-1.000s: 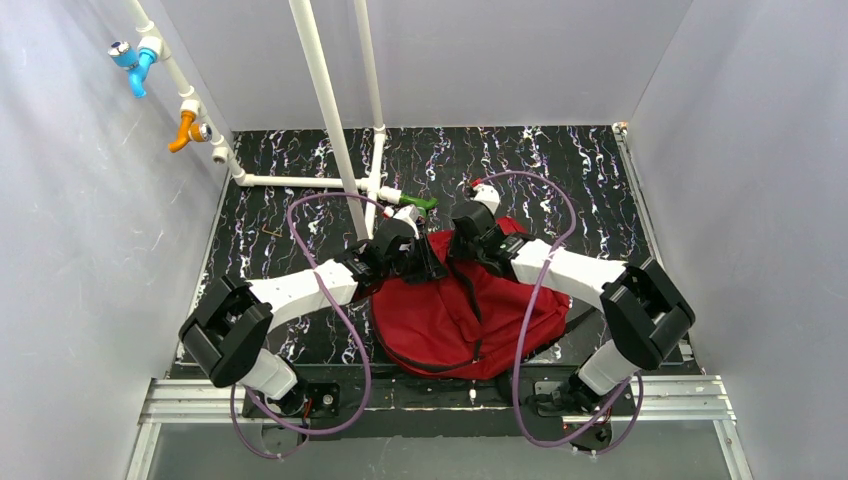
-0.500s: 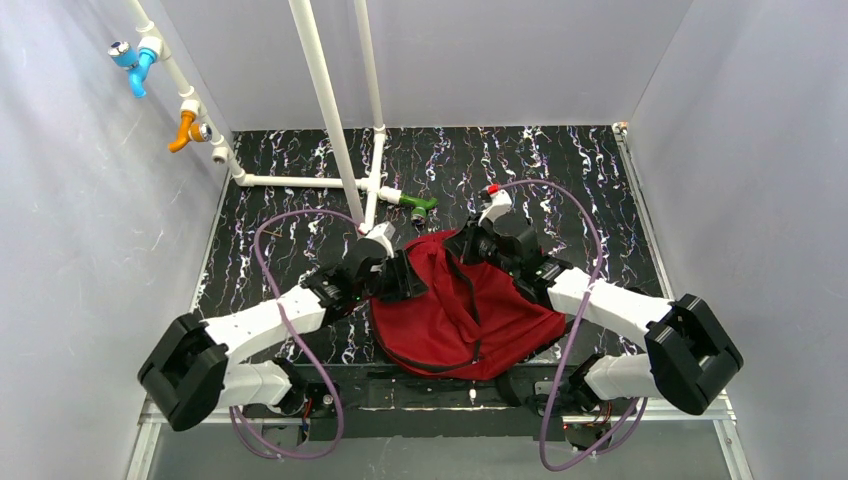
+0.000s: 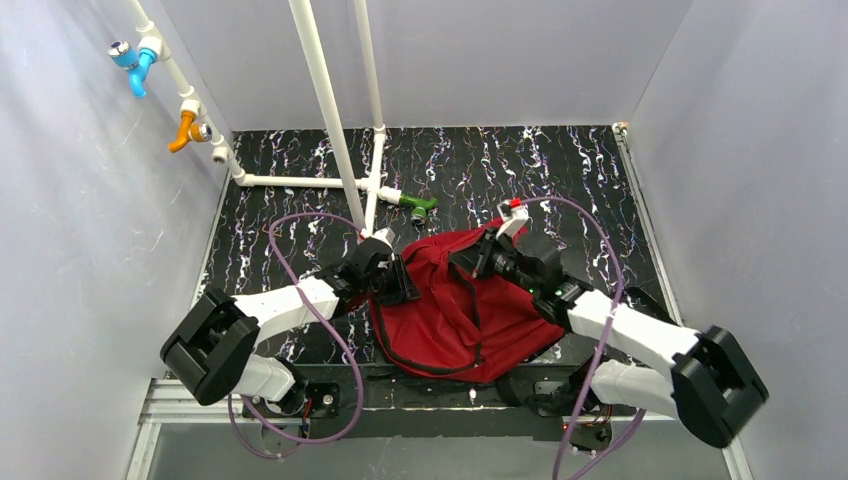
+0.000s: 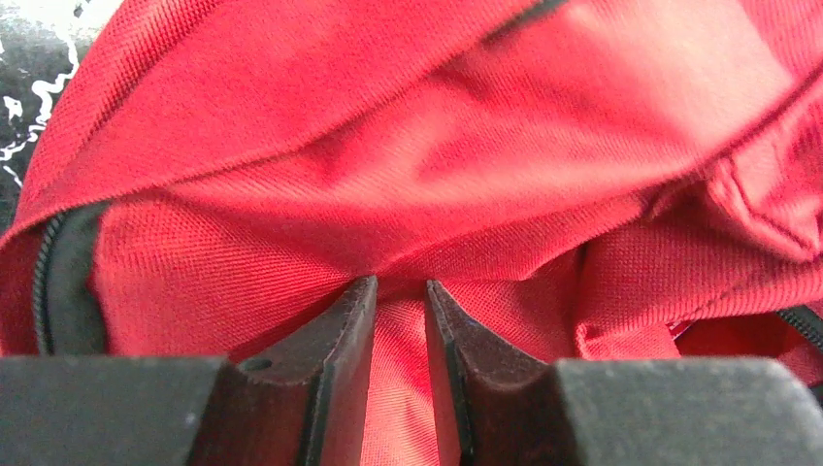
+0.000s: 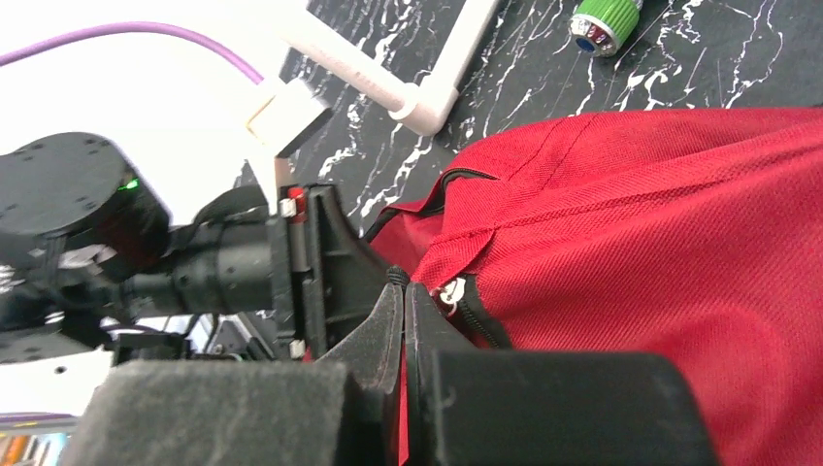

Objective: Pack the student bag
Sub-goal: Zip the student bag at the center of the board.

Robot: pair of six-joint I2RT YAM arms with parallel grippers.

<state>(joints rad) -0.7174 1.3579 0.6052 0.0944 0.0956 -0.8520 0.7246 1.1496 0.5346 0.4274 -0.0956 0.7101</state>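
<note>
The red backpack (image 3: 450,320) lies on the dark surface (image 3: 560,170) near its front edge, between the arms. The left fingers (image 4: 340,340) are slightly apart over its fabric. The right fingers (image 5: 383,320) are pressed together at its zipper edge.

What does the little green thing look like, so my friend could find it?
On the black table with white streaks, find the white pipes lying across its far side. At the tip of their short branch, just past the red student bag, is the green fitting. It is the only green piece; the blue fitting and orange fitting sit high on the left pipe.
</note>
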